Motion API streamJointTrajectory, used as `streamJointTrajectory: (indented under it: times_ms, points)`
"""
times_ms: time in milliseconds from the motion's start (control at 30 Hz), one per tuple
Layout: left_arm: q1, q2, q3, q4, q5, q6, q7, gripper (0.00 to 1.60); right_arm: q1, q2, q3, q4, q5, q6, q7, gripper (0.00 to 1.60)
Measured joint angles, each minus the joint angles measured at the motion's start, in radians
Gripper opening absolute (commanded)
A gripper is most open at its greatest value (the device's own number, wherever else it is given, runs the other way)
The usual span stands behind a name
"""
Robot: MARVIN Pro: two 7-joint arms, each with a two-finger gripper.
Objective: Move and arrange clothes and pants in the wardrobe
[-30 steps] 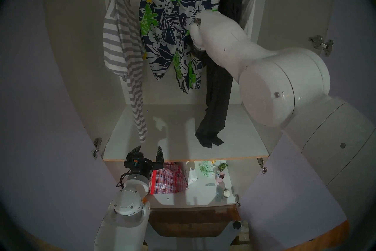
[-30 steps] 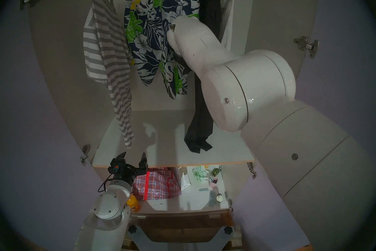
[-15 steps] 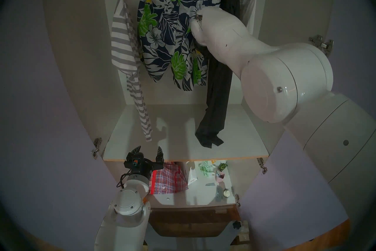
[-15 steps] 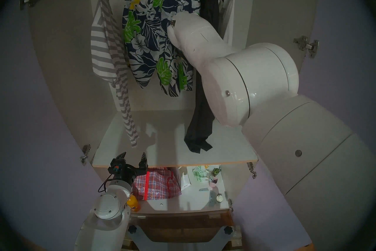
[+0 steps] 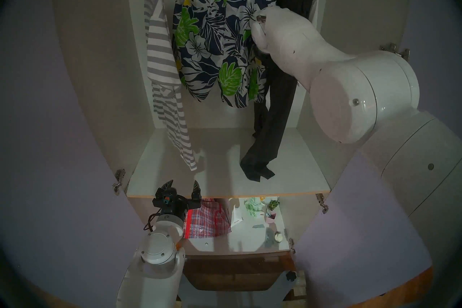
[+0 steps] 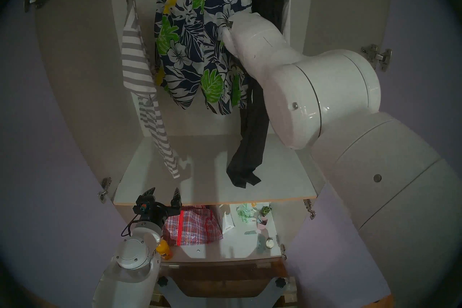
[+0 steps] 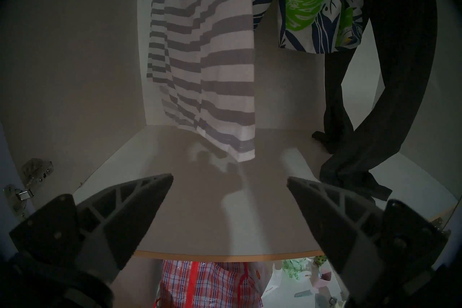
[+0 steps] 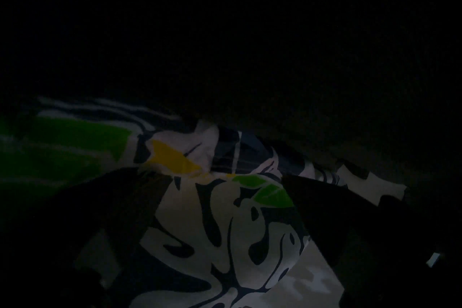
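In the wardrobe, a grey-and-white striped T-shirt (image 5: 160, 62) (image 7: 212, 50) hangs at the left of the rail. Floral shorts (image 5: 212, 45) (image 6: 190, 50) hang in the middle. Long black pants (image 5: 275, 105) (image 6: 252, 130) hang to their right, their hems resting on the white shelf (image 5: 225, 180). A sliver of white blouse (image 6: 287, 12) shows behind them. My right arm reaches in between the shorts and the black pants, its gripper hidden in the head views. In the dark right wrist view the right gripper (image 8: 227, 175) stands open against the floral shorts (image 8: 212, 225). My left gripper (image 5: 182, 186) (image 7: 230, 180) is open and empty at the shelf's front edge.
Lilac doors (image 5: 50, 150) stand open on both sides. On the lower shelf lie a red checked bag (image 5: 207, 221), a white paper bag (image 5: 236, 216), a pink cup (image 5: 271, 216) and small items. An orange bottle (image 6: 163, 251) stands by my left arm.
My right arm has swung to the right, and the floral shorts and the top of the black pants have shifted a little the same way. The striped T-shirt has turned and drifted right. The left arm has stayed still.
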State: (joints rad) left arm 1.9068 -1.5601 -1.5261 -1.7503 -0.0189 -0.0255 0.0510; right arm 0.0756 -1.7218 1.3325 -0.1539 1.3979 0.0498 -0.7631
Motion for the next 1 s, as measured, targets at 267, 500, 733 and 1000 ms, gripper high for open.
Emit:
streamJointTrajectory:
  times_ms: [267, 500, 733, 1000]
  points:
    - [-0.004, 0.000, 0.001, 0.009, 0.000, 0.000, 0.004, 1.60, 0.001, 0.044, 0.009, 0.007, -0.001, -0.003, 0.001, 1.60]
    - [-0.007, 0.000, 0.001, 0.017, 0.000, 0.000, 0.009, 1.60, -0.001, 0.074, 0.013, 0.013, -0.003, -0.011, 0.001, 1.60]
    - [-0.009, 0.000, 0.002, 0.024, -0.001, 0.000, 0.013, 1.60, -0.008, 0.111, 0.013, 0.019, -0.008, -0.019, 0.006, 1.60]
    - [-0.014, 0.000, 0.004, 0.034, -0.001, 0.000, 0.020, 1.60, -0.011, 0.154, 0.009, 0.021, -0.020, -0.026, 0.016, 1.60]
